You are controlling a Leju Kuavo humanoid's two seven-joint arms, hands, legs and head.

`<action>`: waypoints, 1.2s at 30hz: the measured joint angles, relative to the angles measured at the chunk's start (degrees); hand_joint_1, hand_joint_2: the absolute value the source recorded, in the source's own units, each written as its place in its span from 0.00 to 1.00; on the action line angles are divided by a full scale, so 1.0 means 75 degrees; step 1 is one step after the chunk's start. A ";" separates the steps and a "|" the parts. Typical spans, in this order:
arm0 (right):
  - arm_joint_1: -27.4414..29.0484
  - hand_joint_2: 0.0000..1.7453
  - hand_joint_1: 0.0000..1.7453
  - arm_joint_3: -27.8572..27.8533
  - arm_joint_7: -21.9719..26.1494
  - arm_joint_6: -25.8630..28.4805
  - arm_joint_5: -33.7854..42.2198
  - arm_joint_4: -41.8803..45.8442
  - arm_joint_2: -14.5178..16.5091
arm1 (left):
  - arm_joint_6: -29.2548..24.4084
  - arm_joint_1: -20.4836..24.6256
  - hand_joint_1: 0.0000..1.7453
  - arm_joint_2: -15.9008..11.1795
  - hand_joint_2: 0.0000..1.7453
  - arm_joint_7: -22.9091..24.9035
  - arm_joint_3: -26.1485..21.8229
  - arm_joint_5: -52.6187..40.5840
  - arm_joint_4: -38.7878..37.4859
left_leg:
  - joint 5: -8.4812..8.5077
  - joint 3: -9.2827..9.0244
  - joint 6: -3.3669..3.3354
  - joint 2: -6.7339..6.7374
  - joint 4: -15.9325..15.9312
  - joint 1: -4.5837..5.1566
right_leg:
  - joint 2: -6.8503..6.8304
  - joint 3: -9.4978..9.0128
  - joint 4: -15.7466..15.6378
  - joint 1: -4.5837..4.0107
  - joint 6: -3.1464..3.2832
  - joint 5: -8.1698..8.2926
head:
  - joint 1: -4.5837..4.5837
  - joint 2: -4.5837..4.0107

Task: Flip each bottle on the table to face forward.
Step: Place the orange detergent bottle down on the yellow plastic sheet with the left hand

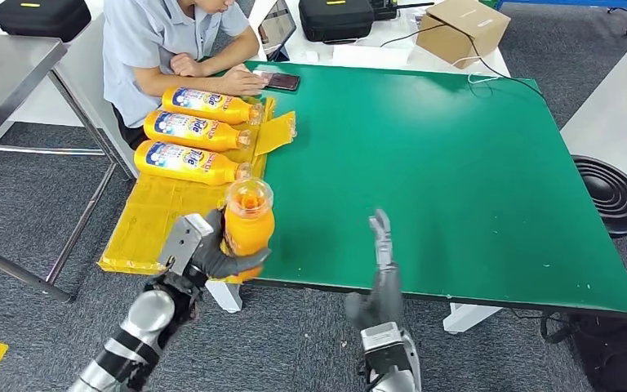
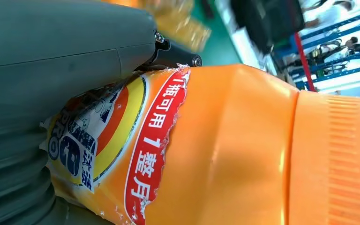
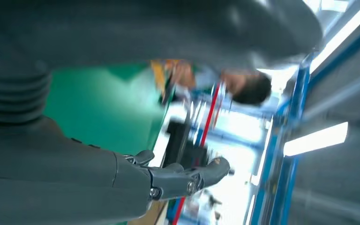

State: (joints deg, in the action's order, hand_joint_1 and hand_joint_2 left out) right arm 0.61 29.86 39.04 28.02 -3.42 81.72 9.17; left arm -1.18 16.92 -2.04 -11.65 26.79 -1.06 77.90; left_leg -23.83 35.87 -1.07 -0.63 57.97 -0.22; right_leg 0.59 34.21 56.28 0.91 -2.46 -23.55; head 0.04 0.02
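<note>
Orange bottle [image 1: 248, 219]: your left hand [image 1: 212, 251] grips it upright at the green table's [image 1: 457, 180] near-left edge. Your right hand [image 1: 382, 269] holds nothing, fingers extended. Three bottles [image 1: 200, 131] lie on yellow packaging [image 1: 151, 216] beside a seated person [image 1: 171, 45] and phone [image 1: 281, 81].

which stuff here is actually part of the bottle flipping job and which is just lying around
Job: orange bottle held by left robot hand; three labelled bottles lying on the yellow mat.
Lying about: phone, cardboard box, black cases, stool.
</note>
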 joint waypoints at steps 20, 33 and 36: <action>0.0313 0.00 0.00 -0.1340 0.0000 -0.0958 0.0329 0.0180 0.0623 | -0.1217 0.1957 1.00 -0.0284 1.00 0.0922 -0.0068 -0.4009 -0.2265 | 0.0004 0.0002 0.0001 0.0001 0.0000 -0.0002 | 0.0000 0.0003 0.0001 -0.0002 0.0000 0.0000 | -0.0001 0.0000; 0.0026 0.00 0.00 -0.1416 0.0000 -0.1626 0.0547 -0.0883 0.1080 | -0.1291 0.3810 1.00 -0.0007 1.00 0.2411 -0.0187 -0.5155 -0.6741 | 0.0012 -0.0001 0.0010 0.0011 0.0000 -0.0008 | 0.0003 -0.0003 0.0007 -0.0012 0.0021 0.0016 | -0.0002 0.0000; -0.0080 0.00 0.00 -0.1432 0.0000 -0.1733 0.0664 -0.1175 0.1102 | -0.1292 0.3947 1.00 -0.0002 1.00 0.2697 -0.0213 -0.5303 -0.7190 | 0.0007 -0.0011 0.0014 0.0023 0.0000 -0.0007 | 0.0015 -0.0006 0.0007 -0.0012 0.0021 0.0016 | -0.0001 0.0000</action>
State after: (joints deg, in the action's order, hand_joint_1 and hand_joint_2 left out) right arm 0.00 19.11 39.04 15.02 1.56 72.90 17.44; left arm -10.86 46.53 -2.05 8.57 25.18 -40.83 23.97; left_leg -23.78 35.78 -0.96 -0.45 57.96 -0.28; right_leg 0.70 34.17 56.33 0.82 -2.30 -23.42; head 0.03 0.02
